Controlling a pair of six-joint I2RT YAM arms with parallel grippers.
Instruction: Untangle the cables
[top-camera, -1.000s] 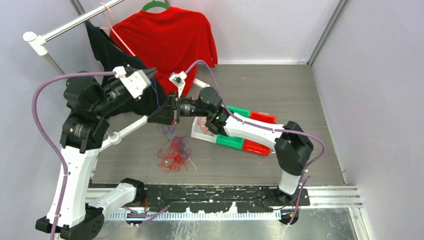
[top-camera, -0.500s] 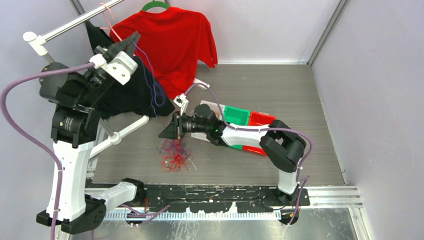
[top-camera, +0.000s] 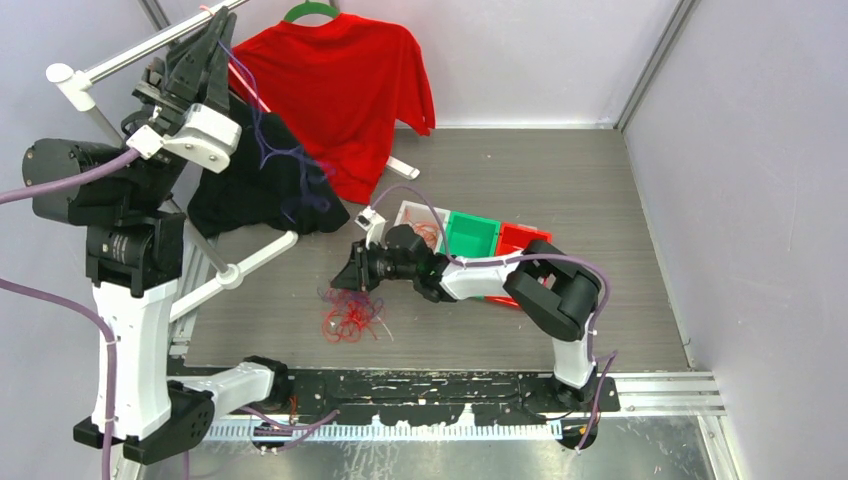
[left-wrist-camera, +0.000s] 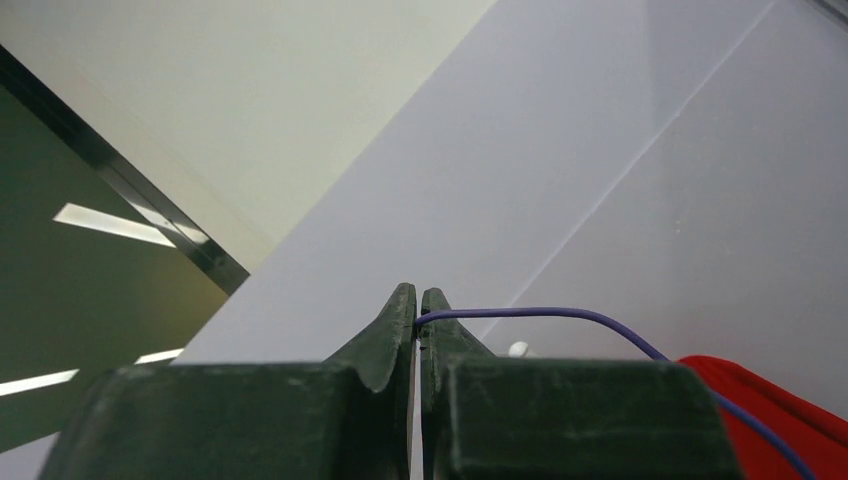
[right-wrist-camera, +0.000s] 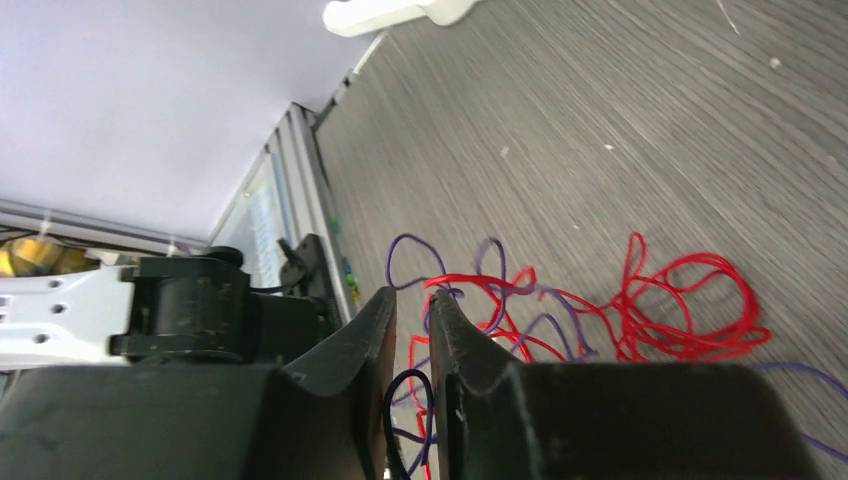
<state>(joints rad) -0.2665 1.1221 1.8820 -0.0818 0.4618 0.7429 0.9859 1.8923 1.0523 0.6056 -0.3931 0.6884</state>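
Note:
The cables (top-camera: 350, 312) lie as a small red and purple tangle on the grey table, also seen in the right wrist view (right-wrist-camera: 690, 300). My left gripper (top-camera: 218, 24) is raised high at the back left, shut on one purple cable (left-wrist-camera: 560, 313) at its fingertips (left-wrist-camera: 418, 300). That cable (top-camera: 275, 150) trails down across the black garment toward the tangle. My right gripper (top-camera: 342, 280) sits low at the tangle's far edge. Its jaws (right-wrist-camera: 412, 300) stand slightly apart, with a purple loop (right-wrist-camera: 410, 400) between the pads.
A red shirt (top-camera: 340, 80) and a black garment (top-camera: 250, 190) hang from a white rail (top-camera: 120, 55) at the back left. White (top-camera: 410, 215), green (top-camera: 470, 232) and red (top-camera: 522, 238) bins sit beside the right arm. A metal rail (right-wrist-camera: 300, 190) borders the table.
My left arm has swung up and back to the left, drawing the purple cable out long. My right gripper has come down from mid-air to the tangle on the table.

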